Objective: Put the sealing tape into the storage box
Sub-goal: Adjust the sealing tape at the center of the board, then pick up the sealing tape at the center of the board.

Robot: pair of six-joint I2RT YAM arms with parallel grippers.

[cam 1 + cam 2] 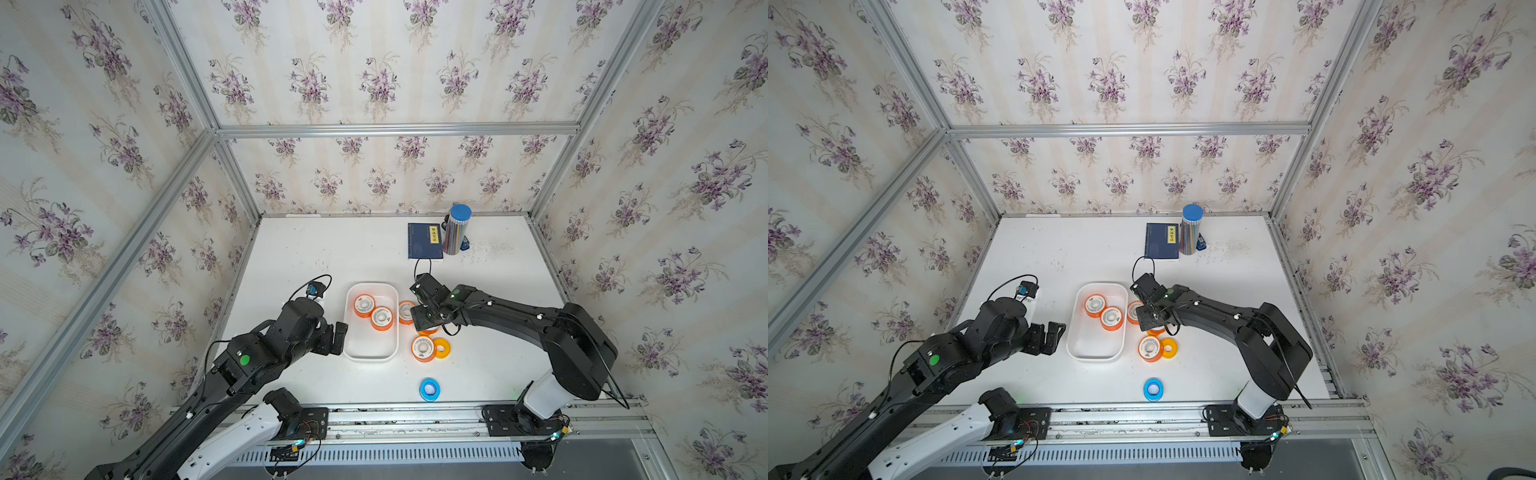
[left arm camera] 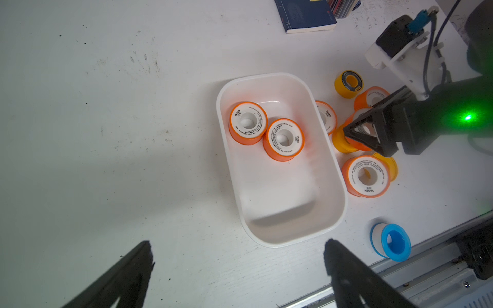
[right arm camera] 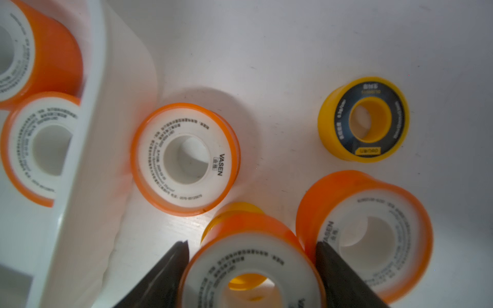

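Observation:
The white storage box [image 1: 371,357] [image 2: 280,192] holds two orange sealing tape spools [image 1: 364,305] [image 1: 382,318]. My right gripper [image 3: 252,244] [image 1: 428,322] is just right of the box, open around an orange spool [image 3: 250,269], with a finger on each side. A yellow spool [image 2: 344,141] lies under that spool. Loose around it are an orange spool [image 3: 185,158] against the box wall, another orange one [image 3: 365,237] and a yellow one with a dark label [image 3: 364,118]. Nearer the front lie an orange [image 1: 424,348], a yellow [image 1: 441,347] and a blue spool [image 1: 429,389]. My left gripper [image 1: 336,338] [image 2: 238,245] stands open and empty left of the box.
A dark blue booklet [image 1: 424,241] and a tall silvery cylinder with a blue cap [image 1: 456,230] stand at the back of the table. A metal rail [image 1: 395,415] runs along the front edge, close to the blue spool. Wallpapered walls close in three sides.

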